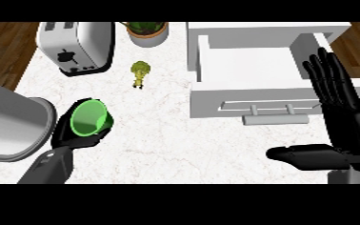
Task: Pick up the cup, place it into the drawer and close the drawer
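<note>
1. My left hand [79, 138] has its fingers [62, 119] curled round the green cup [89, 117]; the cup sits in that grasp at the left side of the tabletop [169, 138], mouth tipped up toward the camera. I cannot tell whether it rests on the surface or is lifted off it.
2. My right hand [330, 100] is open, fingers straight and pointing up, thumb stretched out to the left low in the view. It holds nothing and stands at the right edge, overlapping the right end of the drawer front.
3. The drawer [246, 57] is pulled open, its white interior showing nothing inside, and its bar handle [275, 119] faces me. It lies well apart from the cup, across the middle of the tabletop.
4. Further out: a toaster [76, 45] at the back left, a potted plant [147, 31] beside it, a small yellow-green object [140, 71] in the open between cup and drawer, and the rim of a grey pot [25, 128] at the far left.
5. I judge the pick-up is in hand; placing and closing are not yet done.
6. Next I need to carry the cup rightward over the drawer's near wall, passing the small object, and set it inside.
</note>
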Controlling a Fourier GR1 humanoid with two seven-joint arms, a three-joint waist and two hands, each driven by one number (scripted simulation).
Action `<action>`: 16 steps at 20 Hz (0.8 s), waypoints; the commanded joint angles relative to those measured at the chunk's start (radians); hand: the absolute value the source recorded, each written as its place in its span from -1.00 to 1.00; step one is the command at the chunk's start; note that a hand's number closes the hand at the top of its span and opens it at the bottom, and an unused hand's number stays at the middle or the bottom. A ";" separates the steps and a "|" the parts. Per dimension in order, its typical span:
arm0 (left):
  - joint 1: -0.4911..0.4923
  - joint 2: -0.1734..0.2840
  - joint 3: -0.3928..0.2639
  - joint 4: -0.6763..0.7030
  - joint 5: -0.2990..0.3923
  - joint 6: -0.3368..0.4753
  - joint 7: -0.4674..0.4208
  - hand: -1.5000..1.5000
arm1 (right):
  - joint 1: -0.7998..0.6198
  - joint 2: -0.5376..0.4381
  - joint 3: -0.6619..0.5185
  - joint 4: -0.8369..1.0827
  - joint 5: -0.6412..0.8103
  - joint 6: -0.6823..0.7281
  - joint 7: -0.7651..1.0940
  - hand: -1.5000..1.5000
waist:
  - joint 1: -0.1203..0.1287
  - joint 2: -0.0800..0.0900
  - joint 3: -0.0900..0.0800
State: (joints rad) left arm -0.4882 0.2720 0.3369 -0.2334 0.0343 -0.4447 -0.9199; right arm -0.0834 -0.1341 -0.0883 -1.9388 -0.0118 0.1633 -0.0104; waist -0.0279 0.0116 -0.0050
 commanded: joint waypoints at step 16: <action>0.021 -0.064 0.082 -0.088 0.109 -0.027 -0.220 1.00 | 0.023 -0.023 -0.029 0.035 0.006 0.022 -0.052 -1.00 | 0.007 -0.003 0.002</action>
State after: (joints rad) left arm -0.4723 0.2189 0.4160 -0.3071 0.1390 -0.3931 -0.9829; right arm -0.0803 -0.1498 -0.1098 -1.9178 -0.0079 0.1726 -0.0312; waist -0.0214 0.0086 -0.0036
